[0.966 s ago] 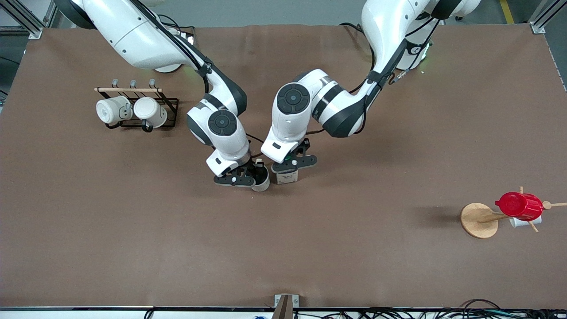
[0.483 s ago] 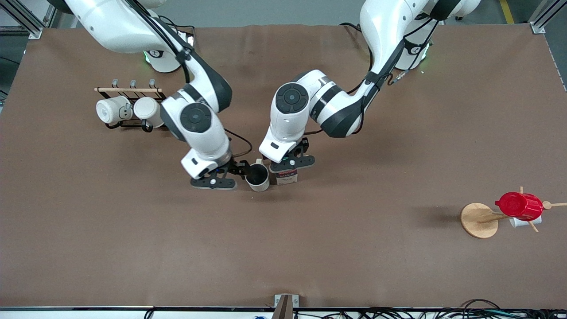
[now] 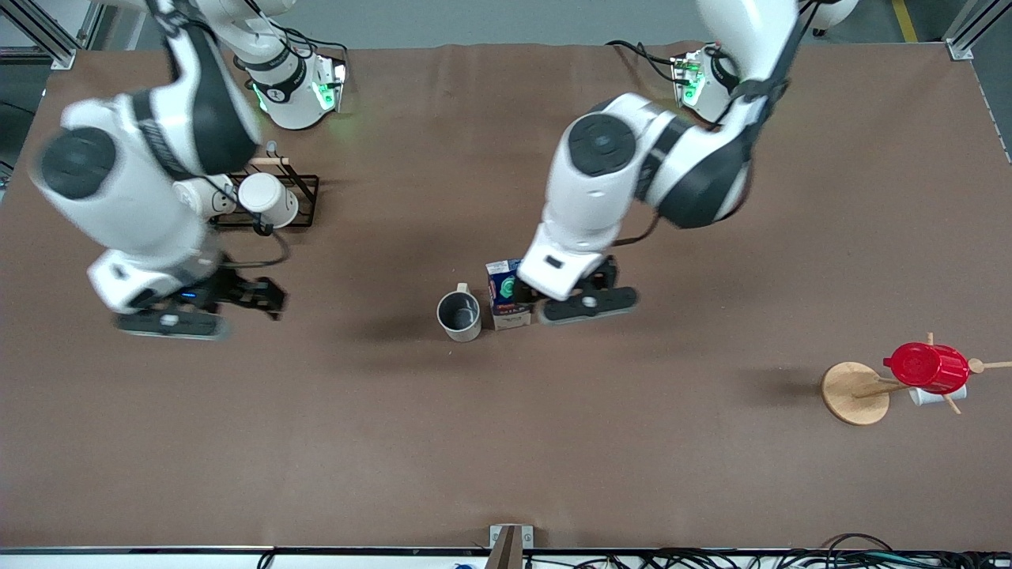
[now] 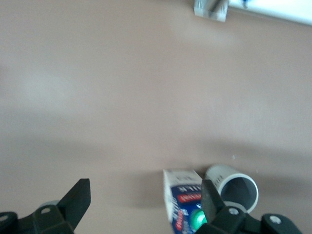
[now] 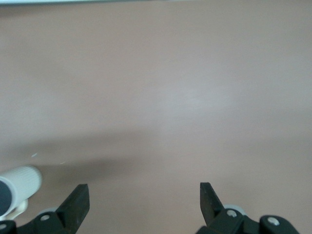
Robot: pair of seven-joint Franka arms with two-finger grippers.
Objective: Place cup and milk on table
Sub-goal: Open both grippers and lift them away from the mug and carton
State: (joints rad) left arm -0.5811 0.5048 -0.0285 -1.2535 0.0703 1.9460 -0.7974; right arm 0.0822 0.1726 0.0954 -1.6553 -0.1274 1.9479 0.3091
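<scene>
Left gripper (image 3: 587,304) up over the table (image 3: 553,442), just beside the milk (image 3: 506,294) on the side toward the left arm's end; fingers (image 4: 78,197) spread wide, holding nothing. Right gripper (image 3: 207,310) likewise spread wide and empty, over bare table well apart from the cup (image 3: 459,315), toward the right arm's end and near the black wire mug rack (image 3: 294,199).

Cup stands upright on the table, mouth up, grey inside showing, handle pointing away from the front camera. Milk stands upright just beside it, on the side toward the left arm's end; whether the two touch cannot be told. Both sit about mid-table.

Front view only: the rack with its white mugs (image 3: 269,200), partly hidden by the right arm; a wooden peg stand (image 3: 855,393) carrying a glossy red cup (image 3: 927,367) near the left arm's end of the table; both arm bases with green lights along the table's edge.

Left wrist view adds the carton's (image 4: 184,204) blue top, green cap and red label seen from above, with the cup (image 4: 234,189) next to it. Right wrist view shows the cup (image 5: 17,191) only at its frame edge, the rest plain surface between open fingers (image 5: 75,202).

Table is matte brown, a small metal bracket (image 3: 510,537) at its camera-side edge, cables (image 3: 751,559) below it. Grey floor and aluminium frame posts (image 3: 47,35) at the corners.
</scene>
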